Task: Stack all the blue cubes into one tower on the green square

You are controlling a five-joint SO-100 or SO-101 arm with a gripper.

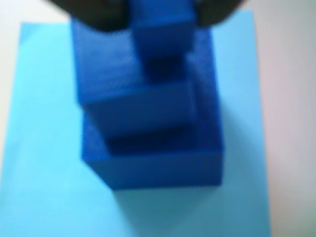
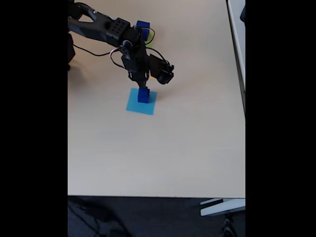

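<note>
Three stacked cubes stand on a paper square on the worktop. In the fixed view, another cube lies behind.

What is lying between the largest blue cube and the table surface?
In the wrist view, the light-blue paper square lies flat under the largest blue cube, between it and the table.

Dark blue cubes, light-blue paper square, beige table, black arm

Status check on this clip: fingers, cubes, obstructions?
Gripper down over the stack, fingers at its top cube; grip unclear. Three blue cubes piled on the light-blue square, not green. Another blue cube behind the arm. Nothing blocking.
</note>
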